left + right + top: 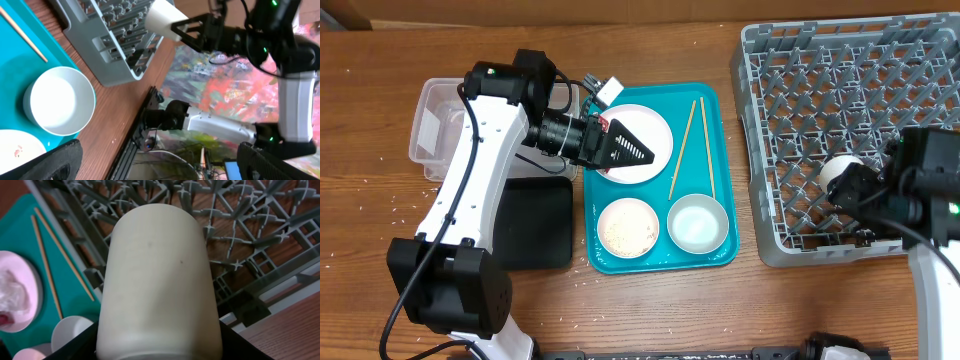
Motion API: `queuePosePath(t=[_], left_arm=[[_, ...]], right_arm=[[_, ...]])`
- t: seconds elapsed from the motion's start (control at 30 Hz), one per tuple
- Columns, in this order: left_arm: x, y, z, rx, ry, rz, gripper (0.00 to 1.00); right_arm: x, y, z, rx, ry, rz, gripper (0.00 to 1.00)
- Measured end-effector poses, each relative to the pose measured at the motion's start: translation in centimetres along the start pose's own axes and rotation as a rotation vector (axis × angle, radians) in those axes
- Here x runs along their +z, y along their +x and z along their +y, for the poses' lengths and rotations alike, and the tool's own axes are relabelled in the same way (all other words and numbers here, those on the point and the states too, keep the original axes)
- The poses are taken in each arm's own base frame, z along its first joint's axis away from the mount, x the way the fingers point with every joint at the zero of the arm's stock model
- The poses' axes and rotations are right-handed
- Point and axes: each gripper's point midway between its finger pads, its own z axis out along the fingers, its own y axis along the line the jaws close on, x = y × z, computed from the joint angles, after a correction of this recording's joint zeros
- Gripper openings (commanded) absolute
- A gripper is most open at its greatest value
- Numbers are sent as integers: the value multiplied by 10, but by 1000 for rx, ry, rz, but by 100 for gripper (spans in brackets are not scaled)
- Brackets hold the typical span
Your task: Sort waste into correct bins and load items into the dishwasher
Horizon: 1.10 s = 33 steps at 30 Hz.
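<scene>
The right pincer (860, 185) grips the small white cup (160, 280), a smooth, matte, off-white cylinder held over the near edge of the grey plastic dish rack (820, 60), with its open lattice base and upright pegs. The left pincer (630, 148) stands wide and empty over the larger round white plate (650, 130). That plate lies on the glossy teal tray (720, 150) beside two thin wooden chopsticks (682, 150), on the brown wood-grain tabletop (820, 310).

From overhead, the left arm (480, 170) covers the left part of the larger plate (655, 125) and crosses the clear tub (440, 125) and black tray (545, 225). The dish rack (820, 80) runs off the right edge — the right arm (930, 200) hides most of the cup (837, 172). In the right wrist view the cup's base is cut off below.
</scene>
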Motion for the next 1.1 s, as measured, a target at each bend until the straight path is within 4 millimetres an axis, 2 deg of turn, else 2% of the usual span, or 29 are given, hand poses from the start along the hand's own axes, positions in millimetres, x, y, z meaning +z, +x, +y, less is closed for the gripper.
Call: queuePosePath(t=[0.1, 0.13, 0.2, 0.27, 0.37, 0.53, 0.57, 0.67, 0.73, 0.83, 0.93, 1.0, 1.1], left_arm=[[0, 1, 2, 0, -10, 4, 100], [0, 1, 2, 0, -10, 4, 100], [0, 1, 2, 0, -13, 5, 100], [0, 1, 2, 0, -14, 6, 100], [0, 1, 2, 0, -14, 6, 100], [0, 1, 5, 5, -28, 8, 100], [0, 1, 7, 4, -39, 11, 100], [0, 2, 19, -8, -107, 27, 100], [3, 1, 36, -30, -214, 45, 99], [5, 0, 73, -93, -478, 71, 92], [0, -5, 105, -150, -772, 41, 77], [-3, -21, 119, -139, -925, -35, 75], [-4, -51, 129, -85, -1040, -169, 75]], right_arm=[[24, -3, -4, 8, 48, 65, 59], [38, -3, -5, 10, 67, 103, 67], [52, 0, -6, 10, 81, 155, 73], [59, 4, -5, 12, 83, 195, 89], [62, 5, -2, 1, 70, 217, 100], [37, -20, 18, -14, -3, 152, 100], [26, -28, 30, -33, -53, 123, 100], [2, -33, 54, -77, -178, 77, 100], [-19, -29, 77, -122, -294, 43, 100], [-48, -17, 102, -190, -426, 12, 100], [-65, -5, 118, -246, -501, 7, 100], [-70, 5, 128, -283, -536, 22, 100], [-72, 16, 139, -321, -562, 48, 100]])
